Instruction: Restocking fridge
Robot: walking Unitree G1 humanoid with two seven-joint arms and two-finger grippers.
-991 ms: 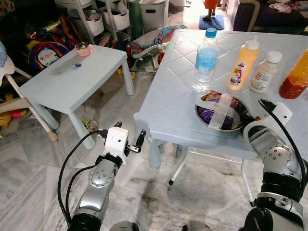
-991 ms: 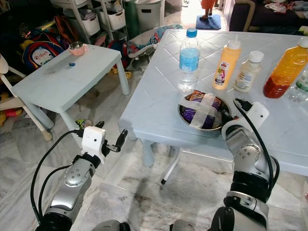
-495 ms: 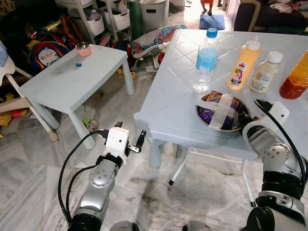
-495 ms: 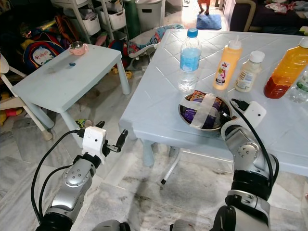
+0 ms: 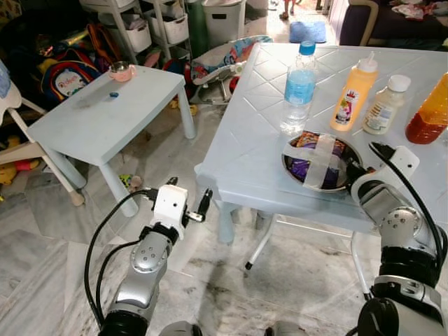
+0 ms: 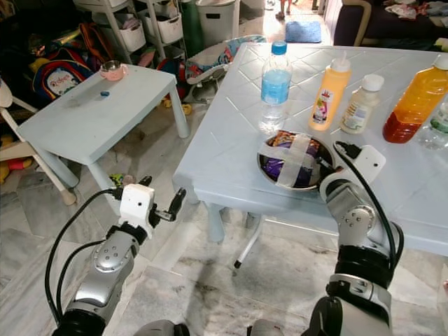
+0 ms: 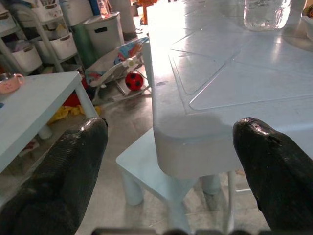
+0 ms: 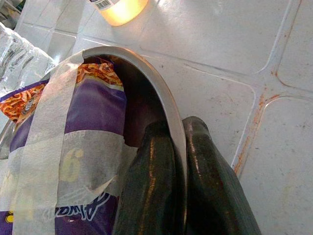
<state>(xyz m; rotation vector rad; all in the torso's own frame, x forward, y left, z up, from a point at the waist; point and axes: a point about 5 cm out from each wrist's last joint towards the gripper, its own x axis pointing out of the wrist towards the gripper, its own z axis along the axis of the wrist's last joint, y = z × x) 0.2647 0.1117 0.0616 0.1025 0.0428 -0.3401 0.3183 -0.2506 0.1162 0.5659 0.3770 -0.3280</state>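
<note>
Steel is pinched between the two fingers of the right claw (image 8: 178,196): one finger lies inside the rim of the metal bowl (image 6: 264,165), the other outside, clenched on the wall. The bowl sits right of centre in the head views, near the front edge of the large pale-blue desk (image 6: 231,150), and holds a purple snack packet (image 6: 280,166) strapped down with crossed bands of masking tape (image 6: 294,155).

Compared with a second ago, the right wrist is seen slightly farther up the frame and the bowl has shifted a little with it, toward the bottles. This is judged to mean that the grip is made and the bowl is beginning to be moved, an early step of restocking; the fridge itself is not in view.

The left claw (image 7: 171,176) is held released, fingers wide apart, below and in front of the desk's corner, at lower left of the head views.

On the desk are counted two clear bottles (image 6: 276,85), one yellow squeeze bottle (image 6: 328,94), one white sauce bottle (image 6: 360,103), one orange juice bottle (image 6: 416,100) and one bowl.
</note>
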